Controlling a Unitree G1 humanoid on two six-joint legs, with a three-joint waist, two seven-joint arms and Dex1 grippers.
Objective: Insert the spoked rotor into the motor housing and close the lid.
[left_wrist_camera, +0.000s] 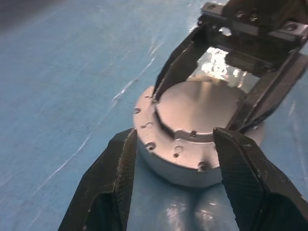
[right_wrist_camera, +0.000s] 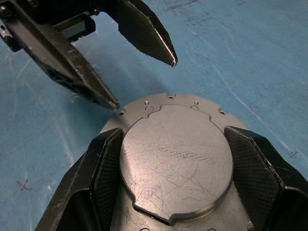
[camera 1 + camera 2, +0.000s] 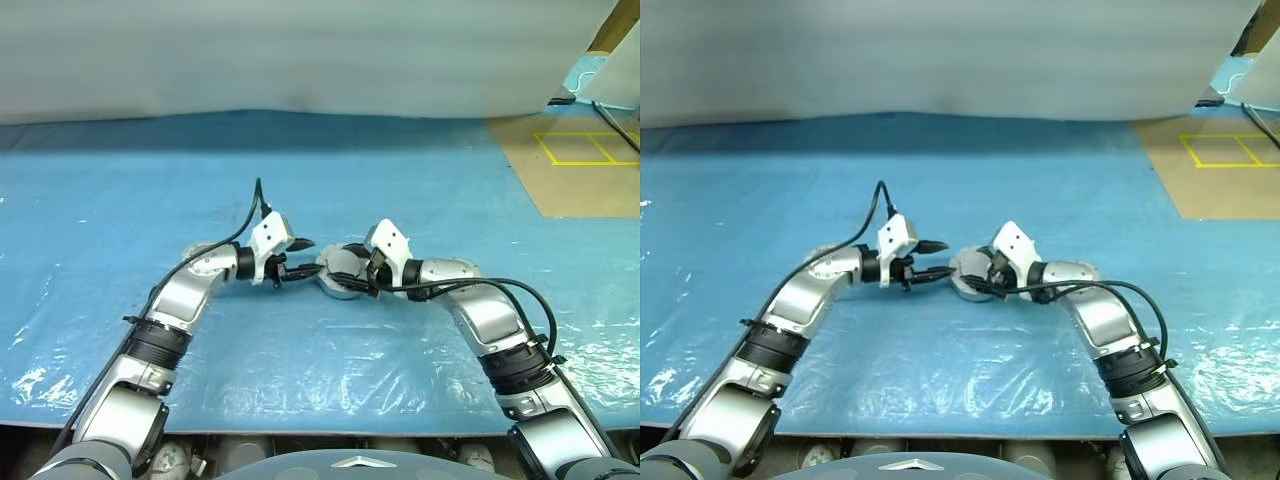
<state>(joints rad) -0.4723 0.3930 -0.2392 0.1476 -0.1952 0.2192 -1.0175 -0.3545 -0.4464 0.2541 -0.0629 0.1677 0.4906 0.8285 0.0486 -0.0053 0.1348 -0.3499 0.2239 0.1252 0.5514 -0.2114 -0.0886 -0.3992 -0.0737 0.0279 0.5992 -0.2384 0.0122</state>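
A round silver lid (image 2: 175, 159) with a smooth face and a raised centre sits on top of the motor housing (image 1: 168, 168), closing it. The spoked rotor is hidden. My right gripper (image 2: 173, 139) is shut on the lid's raised centre, one finger on each side. Both grippers meet at mid-table over the blue sheet, and the part (image 3: 340, 272) is between them. My left gripper (image 1: 175, 137) is open and faces the housing from the opposite side. Its fingertips (image 2: 113, 101) reach the rim without clamping it. I cannot tell whether the housing rests on the sheet.
A blue plastic sheet (image 3: 150, 180) covers the table, wrinkled near the front edge. A white cloth (image 3: 300, 50) runs along the back. At the far right lies a brown board (image 3: 580, 160) marked with yellow tape.
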